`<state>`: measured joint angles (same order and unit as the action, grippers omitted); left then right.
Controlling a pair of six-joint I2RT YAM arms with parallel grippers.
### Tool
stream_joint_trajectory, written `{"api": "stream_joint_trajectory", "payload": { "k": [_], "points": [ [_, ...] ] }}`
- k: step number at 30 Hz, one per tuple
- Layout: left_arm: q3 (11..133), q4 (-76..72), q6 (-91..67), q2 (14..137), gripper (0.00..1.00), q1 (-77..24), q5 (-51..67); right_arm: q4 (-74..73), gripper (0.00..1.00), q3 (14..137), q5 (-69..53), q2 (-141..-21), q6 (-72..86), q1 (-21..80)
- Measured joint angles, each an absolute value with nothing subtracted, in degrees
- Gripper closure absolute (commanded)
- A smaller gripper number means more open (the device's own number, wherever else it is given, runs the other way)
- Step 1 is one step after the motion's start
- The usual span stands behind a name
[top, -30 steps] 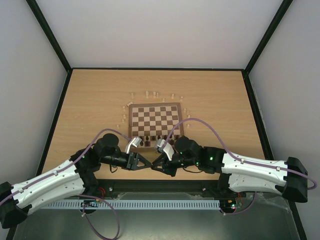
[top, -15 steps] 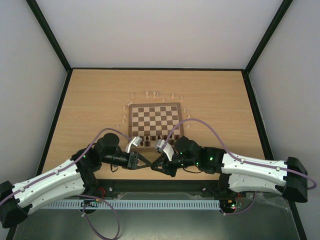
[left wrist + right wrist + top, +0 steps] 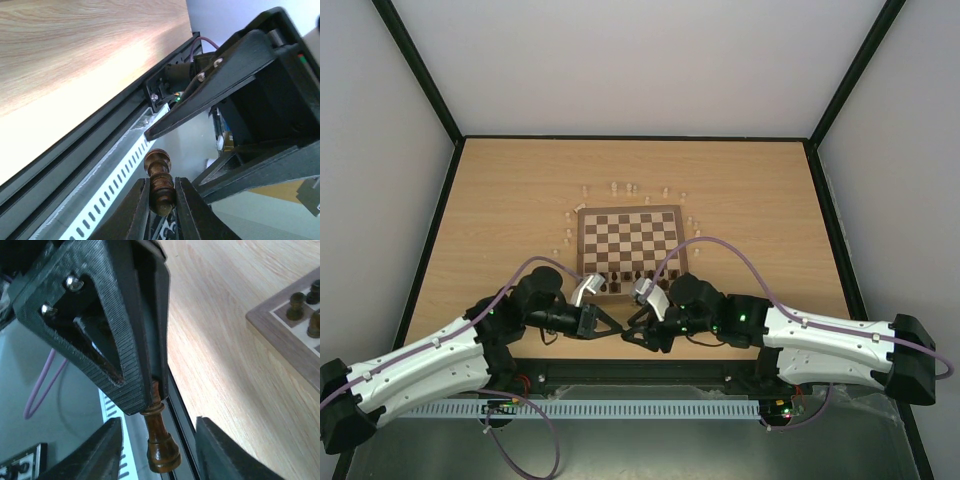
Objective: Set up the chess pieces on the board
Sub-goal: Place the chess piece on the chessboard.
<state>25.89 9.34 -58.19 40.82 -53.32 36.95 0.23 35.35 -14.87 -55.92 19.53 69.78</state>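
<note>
The board (image 3: pixel 628 210) lies mid-table, with several dark chess pieces (image 3: pixel 620 277) on its near row and cream pieces (image 3: pixel 620 187) loose around its far and side edges. My left gripper (image 3: pixel 611 328) is shut on a dark brown piece (image 3: pixel 160 187), held in the air over the table's near edge. My right gripper (image 3: pixel 631 330) faces it, tip to tip. In the right wrist view the piece (image 3: pixel 161 445) hangs from the left fingers (image 3: pixel 135 365), base down, between my open right gripper (image 3: pixel 159 421); the right fingers do not touch it.
The black table rail (image 3: pixel 100 125) and a slotted white cable duct (image 3: pixel 105 195) run just below the grippers. A board corner (image 3: pixel 270 322) with dark pieces (image 3: pixel 296 305) shows in the right wrist view. Purple cables (image 3: pixel 720 245) arch over both arms.
Almost nothing. The left gripper has crept a little toward the right gripper, still holding the dark piece; the right arm has barely moved.
</note>
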Motion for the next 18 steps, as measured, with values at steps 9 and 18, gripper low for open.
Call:
{"api": "stream_joint_trajectory", "payload": {
  "k": [9, 18],
  "points": [
    [29.4, 17.6, -54.4, 42.3, 0.87, -53.3, 30.4, -4.1, 0.25, 36.0, -4.9, -51.9, 21.3, 69.8],
    [43.8, 28.4, -46.2, 55.0, 0.89, -53.3, 20.1, -14.5, 0.02, 41.1, 12.3, -46.1, 25.5, 69.8]
  ]
}}
